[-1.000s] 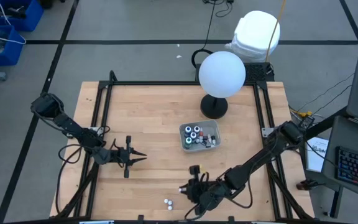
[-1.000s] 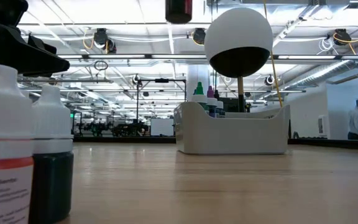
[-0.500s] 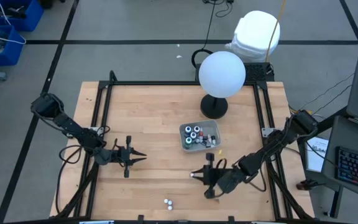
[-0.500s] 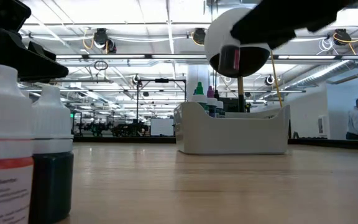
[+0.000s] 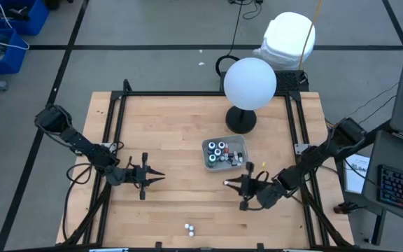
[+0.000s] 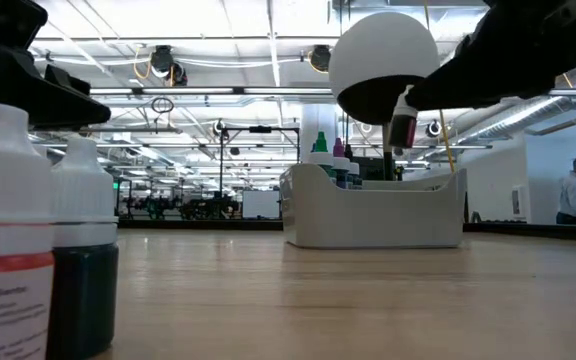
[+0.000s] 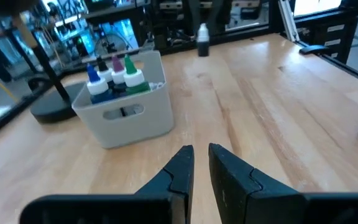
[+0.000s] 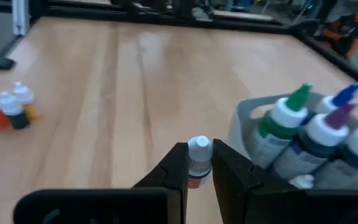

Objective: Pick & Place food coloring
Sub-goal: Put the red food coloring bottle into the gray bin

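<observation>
Bottle of food coloring (image 8: 198, 163), white cap, red label band; pinched betw. fingers of right gripper (image 8: 198, 167), carried above table (image 5: 173, 133) just beside grey tray (image 5: 208, 148) holding other bottles. Left gripper (image 7: 200, 163) idle over table's left part, fingers nearly together, nothing held. Risk judged: bottle gripped near neck, could swing/slip or clip tray wall at release. Bottle colour hard to tell; stray bottles (image 5: 188, 227) at near edge cut off in low view.

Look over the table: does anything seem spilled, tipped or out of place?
Nothing spilled or tipped. Three food coloring bottles stand upright by the table's near edge, apart from the tray; the right gripper carries one more.
</observation>
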Controlling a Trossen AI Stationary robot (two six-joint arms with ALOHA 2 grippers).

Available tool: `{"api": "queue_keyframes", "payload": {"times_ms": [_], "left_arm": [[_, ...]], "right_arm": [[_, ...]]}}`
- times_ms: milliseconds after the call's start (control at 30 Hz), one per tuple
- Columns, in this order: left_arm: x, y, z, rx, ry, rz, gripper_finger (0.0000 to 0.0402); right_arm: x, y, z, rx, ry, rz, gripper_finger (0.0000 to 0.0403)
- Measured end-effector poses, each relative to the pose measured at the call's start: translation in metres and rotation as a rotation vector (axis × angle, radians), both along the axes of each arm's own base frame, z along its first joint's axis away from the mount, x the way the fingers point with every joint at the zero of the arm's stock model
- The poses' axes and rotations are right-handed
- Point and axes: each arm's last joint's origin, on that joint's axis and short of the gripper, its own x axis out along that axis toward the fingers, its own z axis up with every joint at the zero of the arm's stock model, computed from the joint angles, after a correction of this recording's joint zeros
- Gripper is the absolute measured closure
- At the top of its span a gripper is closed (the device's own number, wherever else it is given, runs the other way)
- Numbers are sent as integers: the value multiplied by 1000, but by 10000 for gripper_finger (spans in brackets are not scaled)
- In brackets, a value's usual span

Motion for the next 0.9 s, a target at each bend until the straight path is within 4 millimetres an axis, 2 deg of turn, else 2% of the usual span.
{"api": "queue_keyframes", "payload": {"times_ms": [233,467,733,900], "left_arm": [[1,0,2,163,-17,-31,344],[5,6,6,342,-44,-28,344],[9,11,7,349,-45,0,344],[11,14,7,399,-39,12,344]], "right_arm": [[-5,-21,19,-149,-26,-93,360],[-12,-63,36,-176,3,-225,360],[-15,-100,23,-97,45,-339,360],[-13,-112,12,-70,84,-339,360]]}}
